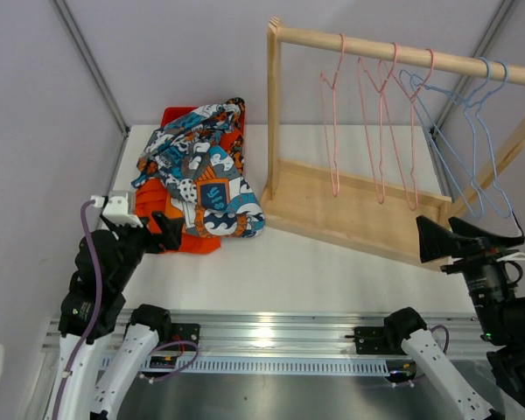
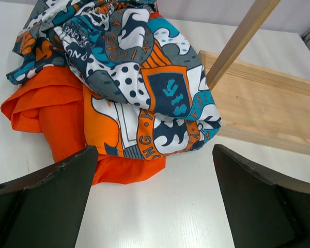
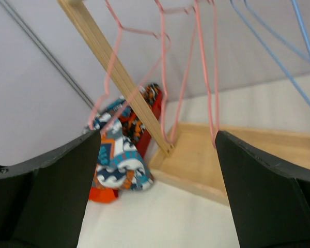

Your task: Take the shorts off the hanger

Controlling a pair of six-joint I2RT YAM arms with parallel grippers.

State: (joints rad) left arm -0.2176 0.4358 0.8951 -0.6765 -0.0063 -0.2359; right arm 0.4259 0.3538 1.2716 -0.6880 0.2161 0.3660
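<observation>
being held wide apart, left gripper (image 2: 155, 152) jaws are being pointed at shorts (image 2: 134, 88) heaped just ahead on table (image 2: 196, 206); right gripper (image 3: 157, 137) jaws, likewise wide, empty, are being aimed at hangers (image 1: 335, 131) on rack (image 1: 350, 206).

Shorts (image 1: 201, 175) heaped, crumpled, on worktop (image 1: 332, 271) far-left; teal-orange-white print pair (image 2: 144, 77) on top, plain orange pair (image 2: 41, 113) under.

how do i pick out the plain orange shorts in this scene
Find the wooden rack; a heap of shorts lies just left of its upright post. The plain orange shorts stick out at the heap's near edge, solid-coloured, unlike the teal-orange-white print shorts lying on top of them.
</observation>
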